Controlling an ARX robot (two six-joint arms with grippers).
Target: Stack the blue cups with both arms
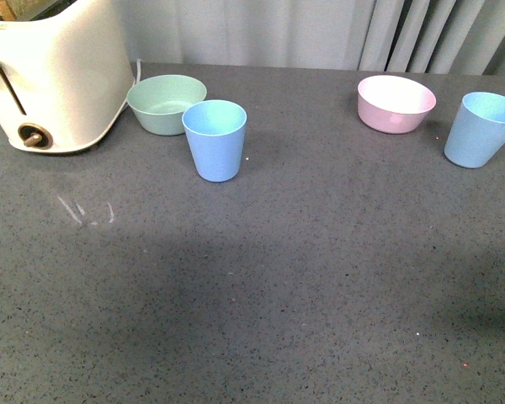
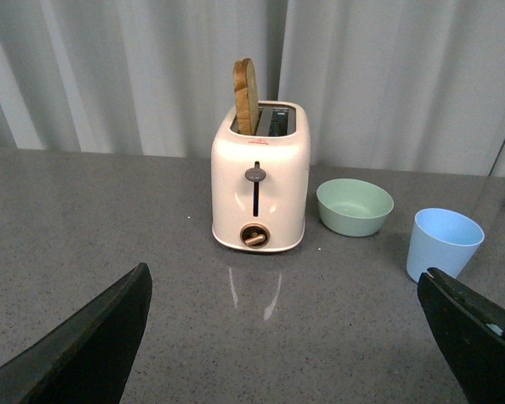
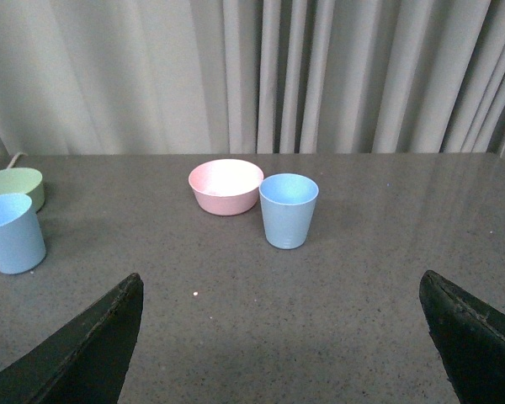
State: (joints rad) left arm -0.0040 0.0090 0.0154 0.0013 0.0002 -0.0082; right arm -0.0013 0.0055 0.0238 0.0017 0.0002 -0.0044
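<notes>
Currently the left blue cup [image 1: 215, 139] stands by the mint bowl [image 1: 164, 105], the right blue cup [image 1: 481, 129] by the pink bowl [image 1: 396, 103]. Left gripper [image 2: 284, 278] and right gripper [image 3: 279, 282] gape wide, empty.

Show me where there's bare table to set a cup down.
Widest bare table: the near stretch in front of both cups. Also the gap between the left blue cup and pink bowl. Crowded: toaster, green bowl and left blue cup bunch together; right blue cup close beside the pink bowl.
</notes>
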